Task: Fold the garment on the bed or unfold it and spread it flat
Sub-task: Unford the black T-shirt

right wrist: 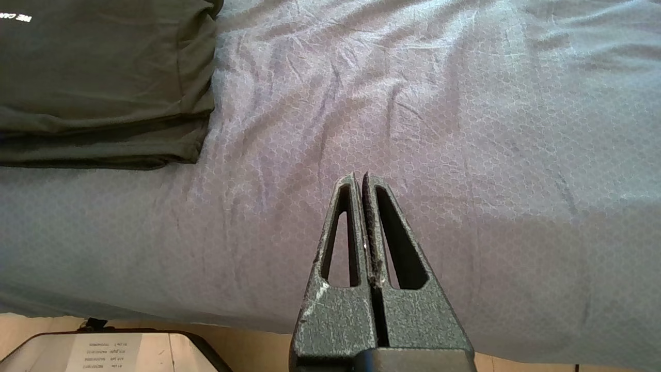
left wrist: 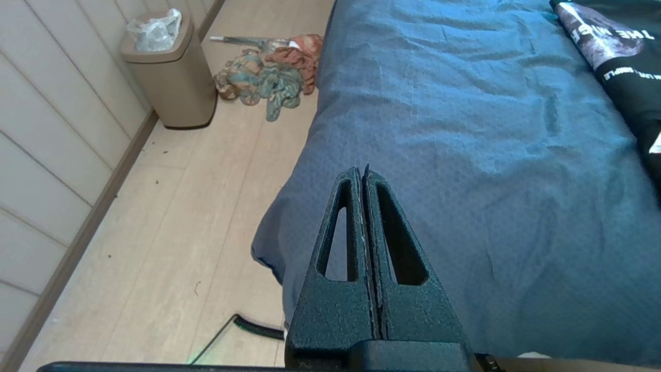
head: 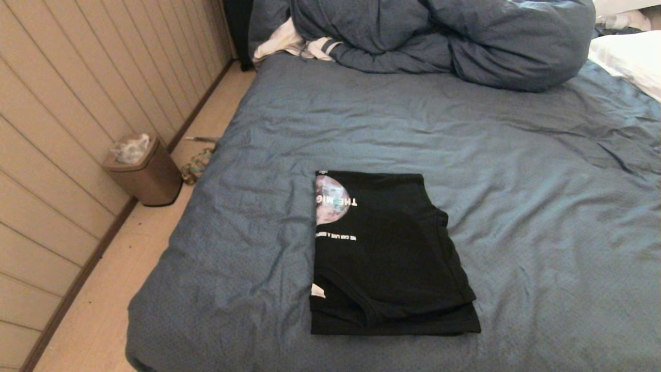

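The garment (head: pixel 387 253), a black T-shirt, lies folded into a neat rectangle on the bed (head: pixel 516 206), near its front edge. Half of a pale moon graphic and white lettering show along its left fold. No arm appears in the head view. My left gripper (left wrist: pixel 361 173) is shut and empty, hovering over the bed's front left corner, with the garment (left wrist: pixel 619 57) well off to one side. My right gripper (right wrist: pixel 360 178) is shut and empty too, above the bed's front edge, apart from the garment (right wrist: pixel 98 77).
A bunched blue-grey duvet (head: pixel 439 41) and a white striped cloth (head: pixel 289 44) lie at the bed's far end, white pillows (head: pixel 630 57) at the far right. On the floor to the left stand a brown bin (head: pixel 142 170) and a heap of coloured cloth (left wrist: pixel 268 77) by the wall.
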Tool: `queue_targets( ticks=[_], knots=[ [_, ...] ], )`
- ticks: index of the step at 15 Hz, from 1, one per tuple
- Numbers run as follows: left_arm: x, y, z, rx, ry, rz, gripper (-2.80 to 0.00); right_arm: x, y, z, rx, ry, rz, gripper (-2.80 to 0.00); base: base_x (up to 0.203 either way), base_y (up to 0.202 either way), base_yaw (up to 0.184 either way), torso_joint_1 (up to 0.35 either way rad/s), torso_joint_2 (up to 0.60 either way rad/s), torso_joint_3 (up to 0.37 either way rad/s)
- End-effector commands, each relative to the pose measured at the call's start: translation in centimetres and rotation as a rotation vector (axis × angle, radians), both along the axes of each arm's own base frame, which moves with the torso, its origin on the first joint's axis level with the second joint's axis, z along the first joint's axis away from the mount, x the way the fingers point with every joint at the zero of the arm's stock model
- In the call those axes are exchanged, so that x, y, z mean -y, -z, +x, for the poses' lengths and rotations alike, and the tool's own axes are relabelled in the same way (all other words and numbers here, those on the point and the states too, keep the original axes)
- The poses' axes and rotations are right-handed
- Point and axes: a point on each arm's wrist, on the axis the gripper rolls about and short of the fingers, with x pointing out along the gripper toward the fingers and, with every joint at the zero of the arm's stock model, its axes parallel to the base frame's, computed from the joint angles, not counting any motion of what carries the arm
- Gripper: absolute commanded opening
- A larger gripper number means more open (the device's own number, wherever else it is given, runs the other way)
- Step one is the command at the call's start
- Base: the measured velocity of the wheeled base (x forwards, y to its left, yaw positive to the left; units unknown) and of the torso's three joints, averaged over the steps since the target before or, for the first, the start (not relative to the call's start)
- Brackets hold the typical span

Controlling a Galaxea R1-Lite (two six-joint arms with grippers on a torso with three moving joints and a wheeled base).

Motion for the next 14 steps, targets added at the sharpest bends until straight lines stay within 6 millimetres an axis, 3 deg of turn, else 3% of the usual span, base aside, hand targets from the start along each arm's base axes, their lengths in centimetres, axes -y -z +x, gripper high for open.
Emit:
queue_targets(
  ticks=[1, 4, 6, 8, 10, 12, 14],
  knots=[
    [0.0, 1.0, 0.3, -0.033, 0.000, 0.005, -2.80, 0.0, 0.0, 0.0, 0.000, -0.002, -0.009, -2.80, 0.000, 0.000, 0.000, 0.000, 0.00, 0.000],
    [0.0, 1.0, 0.3, -0.033, -0.005, 0.007, -2.80, 0.0, 0.0, 0.0, 0.001, -0.002, -0.011, -2.80, 0.000, 0.000, 0.000, 0.000, 0.00, 0.000],
    [0.0, -0.7, -0.2, 0.009, 0.001, 0.017, -2.80, 0.0, -0.3, -0.1, 0.005, -0.004, -0.015, -2.80, 0.000, 0.000, 0.000, 0.000, 0.00, 0.000],
    [0.0, -4.4, -0.1, 0.002, 0.020, 0.020, -2.80, 0.0, -2.7, -0.9, 0.036, -0.009, -0.018, -2.80, 0.000, 0.000, 0.000, 0.000, 0.00, 0.000],
    [0.1, -9.7, 0.8, 0.002, 0.037, 0.021, -2.80, -0.1, -6.7, -1.9, 0.030, -0.034, -0.019, -2.80, 0.000, 0.000, 0.000, 0.000, 0.00, 0.000],
    [0.1, -14.7, 2.6, 0.003, 0.054, 0.020, -2.80, -0.1, -10.6, -0.8, -0.045, -0.067, -0.013, -2.80, 0.000, 0.000, 0.000, 0.000, 0.00, 0.000],
    [0.1, -18.3, 5.9, -0.045, 0.067, 0.010, -2.80, -0.2, -14.6, 2.0, -0.127, -0.101, -0.001, -2.80, 0.000, 0.000, 0.000, 0.000, 0.00, 0.000]
  ],
)
